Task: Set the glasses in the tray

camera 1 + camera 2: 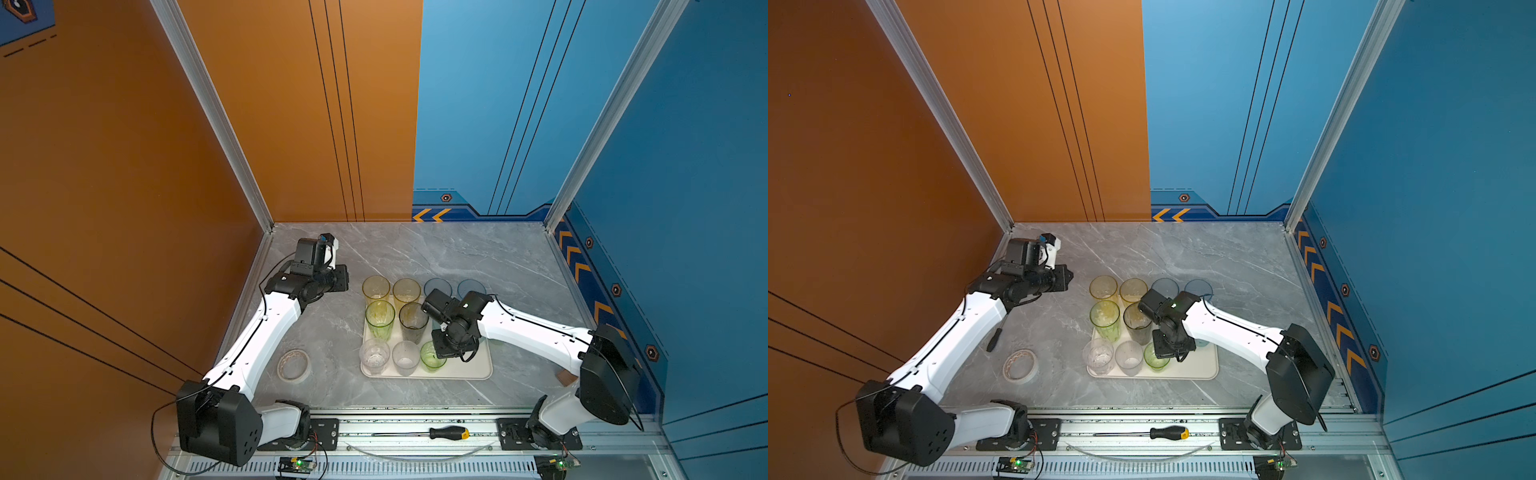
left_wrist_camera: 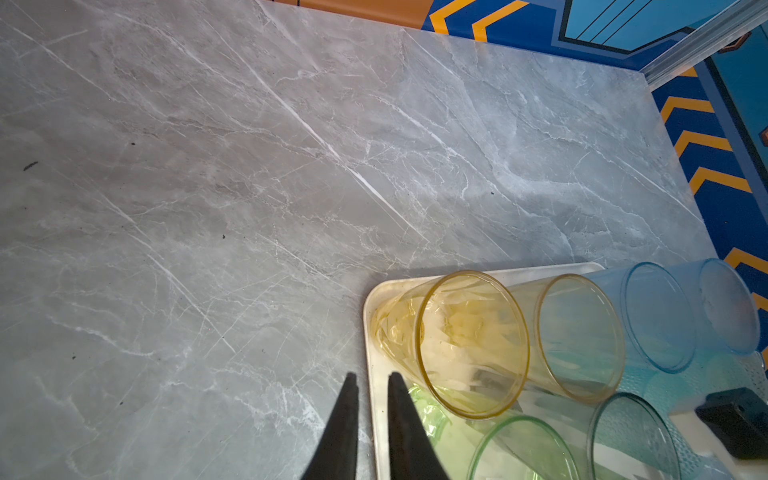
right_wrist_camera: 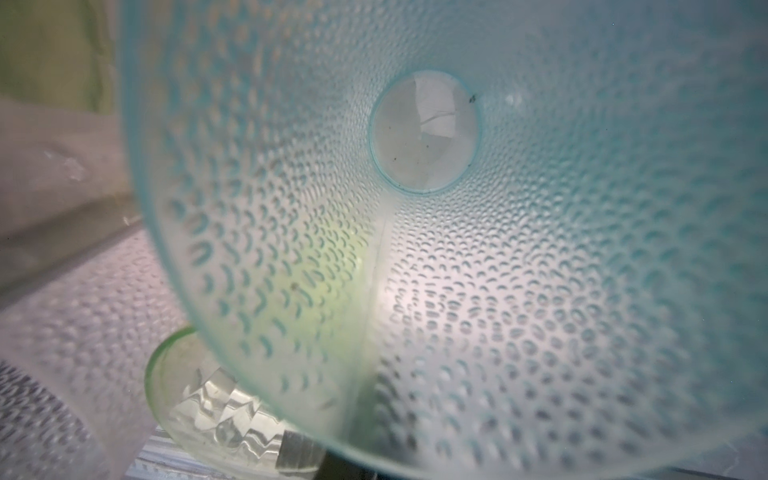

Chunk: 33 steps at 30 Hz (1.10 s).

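- Glasses (image 1: 413, 322) were crowded on the tray (image 1: 478, 372); a small green glass (image 3: 457, 291) sat at the fingers of the clenched right hand (image 1: 451, 347), grip unconfirmed.
- Neighbours beside that hand could be toppled by sideways drift.

We see a grey marble-patterned tabletop (image 1: 415, 249) veined with thin white lines, closed in on three sides by tall panels. The left wall (image 1: 104, 166) and half of the back are orange with thin black stripes; the other half of the back wall (image 1: 478, 104) and the right wall (image 1: 685, 166) are blue. Aluminium posts (image 1: 208, 104) mark the corners. Along the base of the blue panels runs a darker band with orange chevrons (image 1: 432, 215). A metal rail (image 1: 415, 428) edges the near side. Light falls evenly from above.
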Motion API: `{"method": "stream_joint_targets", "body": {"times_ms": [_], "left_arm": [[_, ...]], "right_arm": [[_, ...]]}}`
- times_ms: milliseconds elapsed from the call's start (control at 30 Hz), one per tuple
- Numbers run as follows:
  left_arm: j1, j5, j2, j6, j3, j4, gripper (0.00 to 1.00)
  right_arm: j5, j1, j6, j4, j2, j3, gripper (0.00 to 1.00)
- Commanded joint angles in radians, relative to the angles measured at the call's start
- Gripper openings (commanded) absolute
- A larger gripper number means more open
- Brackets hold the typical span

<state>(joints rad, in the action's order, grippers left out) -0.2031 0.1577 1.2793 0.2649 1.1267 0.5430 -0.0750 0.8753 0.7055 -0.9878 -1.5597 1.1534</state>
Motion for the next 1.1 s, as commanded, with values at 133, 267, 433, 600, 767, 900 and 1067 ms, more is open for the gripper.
{"method": "stream_joint_targets", "body": {"times_ms": [133,267,433,600,767,900,1067], "left_arm": [[0.008,-0.023,-0.001,-0.019,0.003,0.020,0.16],[0.007,-0.023,-0.001,-0.019,0.004,0.020,0.16],[0.007,-0.023,-0.004,-0.019,0.004,0.020,0.16],[0.007,-0.022,-0.005,-0.019,0.005,0.021,0.16],[0.007,-0.022,-0.005,-0.021,0.004,0.024,0.16],[0.008,-0.024,-0.007,-0.021,0.004,0.024,0.16],[0.008,-0.028,-0.008,-0.021,0.001,0.025,0.16]], "right_arm": [[0.016,0.007,-0.014,-0.048,-0.002,0.005,0.07],[0.020,0.006,-0.014,-0.046,-0.007,0.000,0.07],[0.023,0.004,-0.016,-0.047,-0.008,0.001,0.10],[0.022,0.004,-0.018,-0.046,-0.006,0.002,0.14],[0.023,0.004,-0.016,-0.047,-0.005,0.005,0.14],[0.023,0.004,-0.016,-0.048,-0.002,0.005,0.15],[0.021,0.005,-0.015,-0.048,0.003,0.001,0.15]]}}
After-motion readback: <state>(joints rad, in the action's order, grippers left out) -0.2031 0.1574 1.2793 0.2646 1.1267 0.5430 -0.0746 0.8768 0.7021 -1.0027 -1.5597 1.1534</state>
